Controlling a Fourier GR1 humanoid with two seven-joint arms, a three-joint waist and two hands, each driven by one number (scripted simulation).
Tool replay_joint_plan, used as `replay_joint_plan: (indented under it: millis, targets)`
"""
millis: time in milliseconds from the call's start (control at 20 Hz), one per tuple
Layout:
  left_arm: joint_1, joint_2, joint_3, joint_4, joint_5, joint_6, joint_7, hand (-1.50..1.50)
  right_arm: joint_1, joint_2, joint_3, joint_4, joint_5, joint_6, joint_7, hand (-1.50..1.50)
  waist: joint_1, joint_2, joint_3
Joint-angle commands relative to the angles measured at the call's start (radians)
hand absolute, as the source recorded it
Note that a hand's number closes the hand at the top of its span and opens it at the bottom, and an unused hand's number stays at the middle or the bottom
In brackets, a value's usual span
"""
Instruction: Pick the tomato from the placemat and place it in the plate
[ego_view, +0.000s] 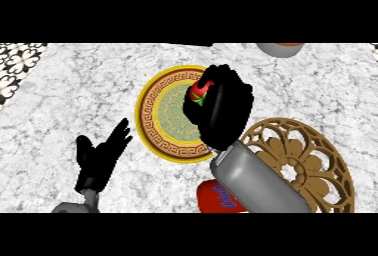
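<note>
Over plate (159, 142), right hand (221, 107) round tomato (200, 93)

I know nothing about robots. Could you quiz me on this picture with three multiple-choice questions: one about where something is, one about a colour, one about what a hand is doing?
1. Where is the tomato?
A. over the plate
B. on the placemat
C. by the red can

2. What colour is the plate's rim?
A. blue
B. yellow
C. white

3. What is the left hand doing?
A. holding the tomato
B. resting open
C. pushing the plate

Answers: 1 A, the right hand holds it above the plate; 2 B, the outer band is yellow; 3 B, its fingers are straight and touch nothing.
</note>
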Motion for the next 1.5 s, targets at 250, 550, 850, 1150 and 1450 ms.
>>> replay_joint_plan:
  millis: [250,550,850,1150,1450]
  targets:
    - [-0.032,-0.024,0.008,0.026,-0.004,0.027,0.016,0.0,0.001,0.011,-0.034,0.094,0.151,-0.166,0.311,1.5,-0.037,0.014,-0.001]
    - [-0.004,0.011,0.022,0.015,0.008,-0.008,0.005,0.0,0.042,0.011,-0.072,0.166,0.179,-0.279,0.311,1.5,-0.04,0.013,0.0]
    - [0.004,-0.023,0.003,-0.009,-0.004,0.02,0.01,0.0,0.072,0.011,-0.188,0.305,-0.027,-0.211,0.245,-1.5,-0.026,0.021,0.001]
    - [-0.005,-0.004,0.025,0.006,0.006,0.003,0.004,0.0,0.024,0.011,-0.171,0.48,-0.312,-0.397,0.083,-1.5,-0.013,0.025,0.001]
    - [-0.019,-0.009,0.019,0.003,-0.003,0.006,0.007,0.0,-0.028,0.012,-0.126,0.534,-0.428,-0.671,-0.09,-1.5,-0.011,0.025,0.002]
